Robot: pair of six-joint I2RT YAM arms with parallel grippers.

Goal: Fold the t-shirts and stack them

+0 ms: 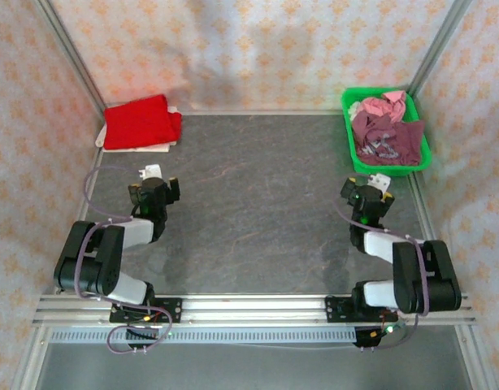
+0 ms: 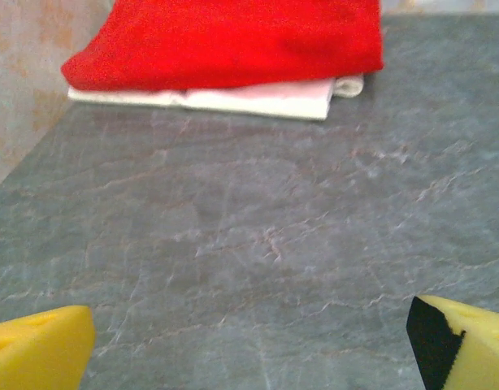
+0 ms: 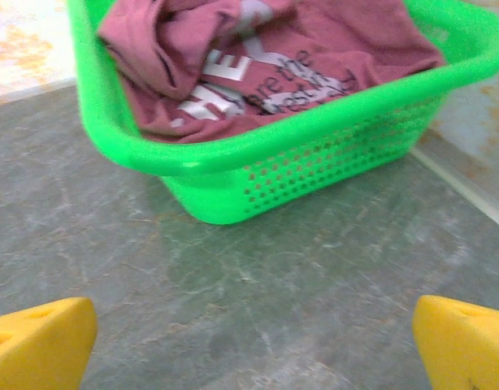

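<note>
soft, light, limp cloth throughout: sure to sag, drape and bunch when lifted, likely to slide a little on the smooth grey table [image 1: 258,203]. best pinched at a raised fold or hem rather than at flat cloth; for spreading, at two shoulder or hem corners, one per gripper. nothing fragile, no weight to speak of.

counted: four t-shirts at least. two folded and stacked at the far left corner, red t-shirt [image 2: 225,41] lying on top of cream-white t-shirt [image 2: 258,99]. two crumpled in the green basket [image 3: 314,114] at the far right: maroon t-shirt [image 3: 331,41] with pale print, pink t-shirt [image 1: 392,101] bunched behind it; more underneath, cannot tell. one basket, two grippers.

left gripper [image 2: 249,349] spread wide, empty, facing the stack, well apart from it. right gripper [image 3: 249,345] likewise wide and empty, near the basket's front wall, not touching.
</note>
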